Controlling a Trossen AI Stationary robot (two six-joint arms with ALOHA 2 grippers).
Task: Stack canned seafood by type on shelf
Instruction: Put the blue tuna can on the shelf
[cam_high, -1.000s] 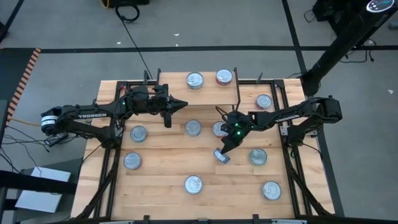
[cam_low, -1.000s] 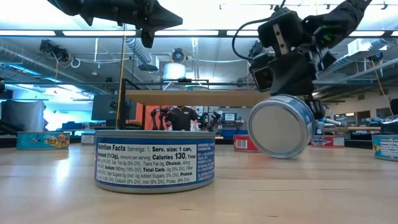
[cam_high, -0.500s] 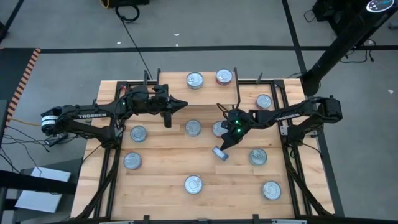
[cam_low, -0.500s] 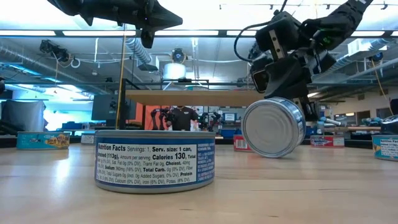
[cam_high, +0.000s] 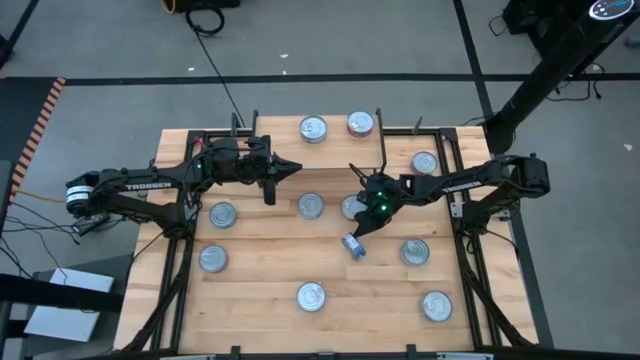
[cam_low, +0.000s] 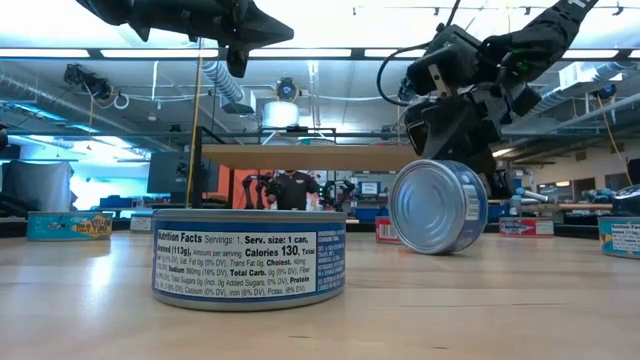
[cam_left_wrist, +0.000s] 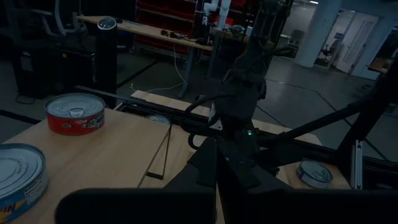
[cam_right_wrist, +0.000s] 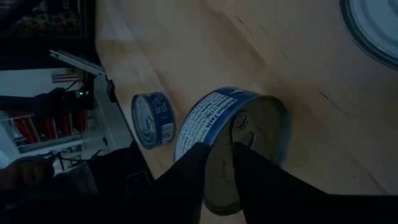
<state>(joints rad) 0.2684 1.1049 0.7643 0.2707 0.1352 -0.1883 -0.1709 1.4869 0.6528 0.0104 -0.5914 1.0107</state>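
A blue-labelled can (cam_high: 352, 245) stands tilted on its rim on the tabletop, near the middle; in the low view this can (cam_low: 440, 207) turns its flat end toward the camera. My right gripper (cam_right_wrist: 221, 155) slants down over it, open, one finger on either side of the can's upper rim. The shelf (cam_high: 340, 148) at the far edge carries a silver-topped can (cam_high: 313, 128) and a red can (cam_high: 360, 124). My left gripper (cam_high: 297, 168) hovers shut and level in front of the shelf, holding nothing. My right gripper has one finger (cam_right_wrist: 193, 165) beside the label wall and the other finger (cam_right_wrist: 249, 168) over the pull-tab top (cam_right_wrist: 255, 130), coming from above at a slant. I cannot tell whether either finger touches the can. The can's lower rim (cam_low: 440, 250) rests on the table.
Several more cans lie flat about the table, among them two (cam_high: 311, 206) (cam_high: 355, 207) just in front of the shelf, one (cam_high: 414, 252) right of the tilted can and one (cam_low: 248, 258) near the front edge. Black rails frame the tabletop.
My right gripper has carried the tilted can a little toward the table's left and far edge. The can has turned, so more of its blue label wall faces the near edge, and it has sunk slightly.
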